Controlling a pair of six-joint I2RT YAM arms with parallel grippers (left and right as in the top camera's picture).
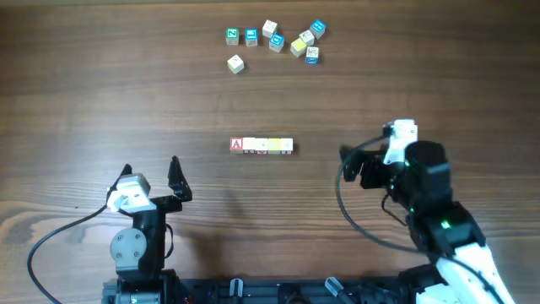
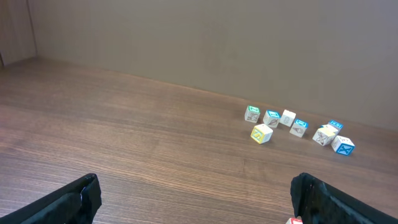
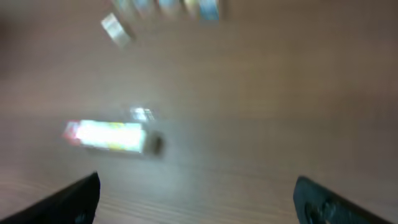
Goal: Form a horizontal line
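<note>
Horizontal line point(image 1: 262, 145) of five small wooden letter cubes, touching side by side, red "A" at the left end in the overhead view, lying near the middle of the brown wood-grain table point(image 1: 84, 101). Sits between the two arms, apart from both. Left gripper point(image 1: 150, 167) near the front edge, jaws spread wide, holding nothing. Right gripper point(image 1: 343, 165) off to the right of the row, jaws likewise spread and empty. Scattered cluster of loose blue-, green- and cream-faced wooden cubes point(image 1: 274, 40) well beyond, toward the far side. Row badly blurred in the right wrist view.
</note>
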